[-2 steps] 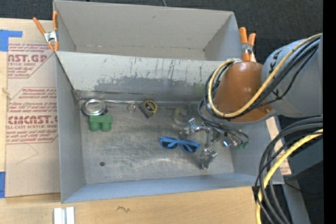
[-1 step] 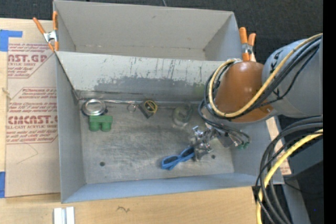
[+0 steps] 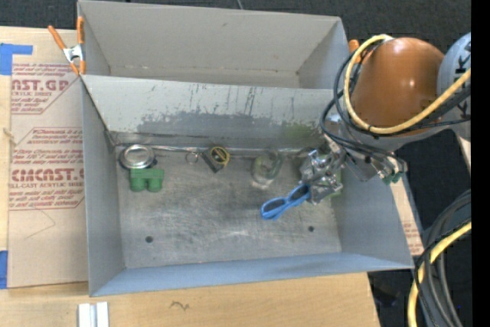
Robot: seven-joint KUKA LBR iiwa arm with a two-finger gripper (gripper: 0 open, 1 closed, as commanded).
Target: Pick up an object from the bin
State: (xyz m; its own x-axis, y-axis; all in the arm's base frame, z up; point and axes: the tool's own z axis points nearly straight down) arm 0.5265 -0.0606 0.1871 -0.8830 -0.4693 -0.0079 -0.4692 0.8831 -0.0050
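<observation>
Pincer [image 3: 321, 178] low at right side of bin [image 3: 191, 230], against upper end of blue looped tool [image 3: 282, 204]; you cannot tell whether it's wide or narrow.

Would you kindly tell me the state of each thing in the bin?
Silver tin: standing on end.
Green block: lying flat beside the tin.
Brass piece: lying by the far wall.
Clear piece: resting free.
Blue looped tool: lying flat, one end at the gripper.
</observation>
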